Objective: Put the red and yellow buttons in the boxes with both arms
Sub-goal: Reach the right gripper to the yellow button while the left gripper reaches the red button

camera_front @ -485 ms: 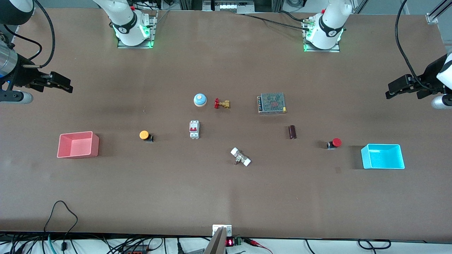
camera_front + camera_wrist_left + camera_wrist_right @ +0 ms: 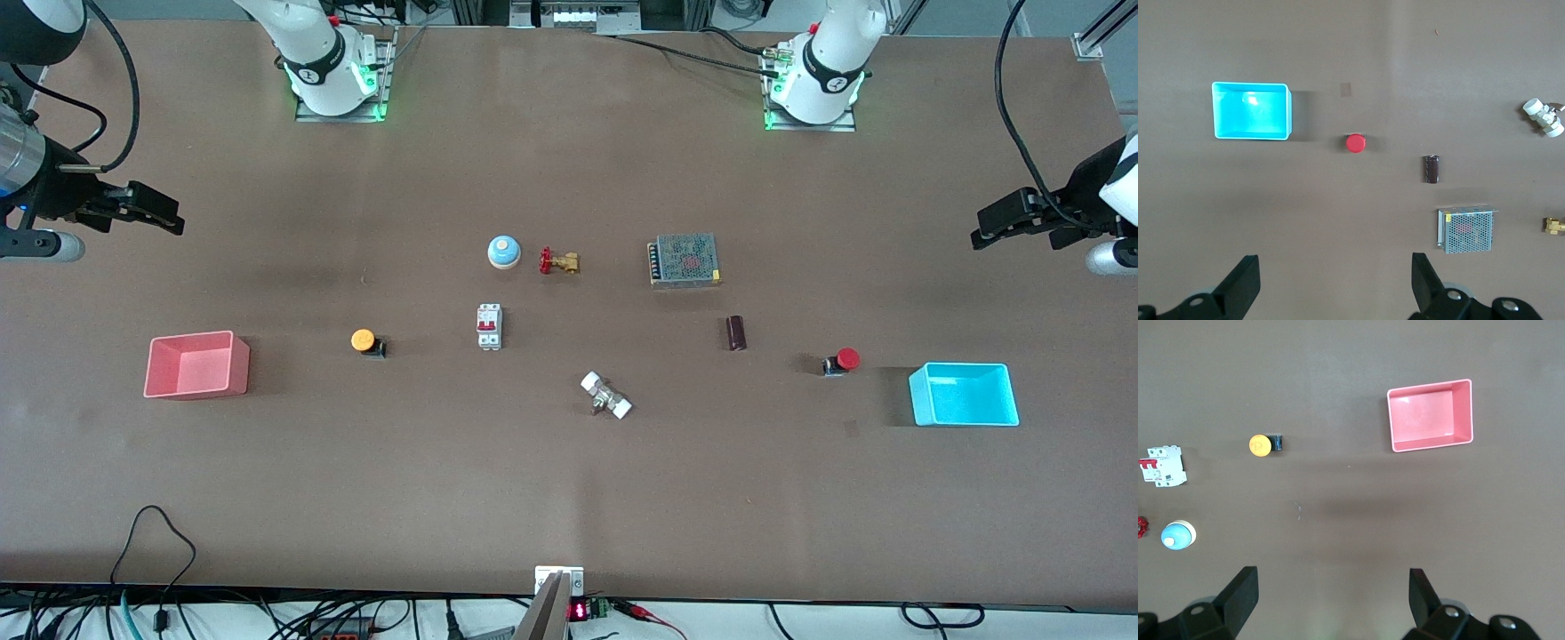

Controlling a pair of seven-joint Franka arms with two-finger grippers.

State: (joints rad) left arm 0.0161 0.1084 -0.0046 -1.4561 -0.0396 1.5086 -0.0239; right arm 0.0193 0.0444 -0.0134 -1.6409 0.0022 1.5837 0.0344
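Observation:
The yellow button (image 2: 364, 340) stands upright on the table beside the pink-red box (image 2: 197, 364), toward the right arm's end; both show in the right wrist view, button (image 2: 1261, 445) and box (image 2: 1429, 415). The red button (image 2: 844, 359) lies beside the cyan box (image 2: 964, 394), toward the left arm's end; both show in the left wrist view, button (image 2: 1355, 143) and box (image 2: 1251, 111). My right gripper (image 2: 169, 217) is open and empty, high over the table's edge. My left gripper (image 2: 982, 228) is open and empty, high over the other edge.
In the middle stand a blue-and-white bell (image 2: 503, 252), a red-handled brass valve (image 2: 558, 261), a grey mesh-topped unit (image 2: 684, 260), a white circuit breaker (image 2: 489, 325), a dark cylinder (image 2: 736, 332) and a white-capped fitting (image 2: 606, 396).

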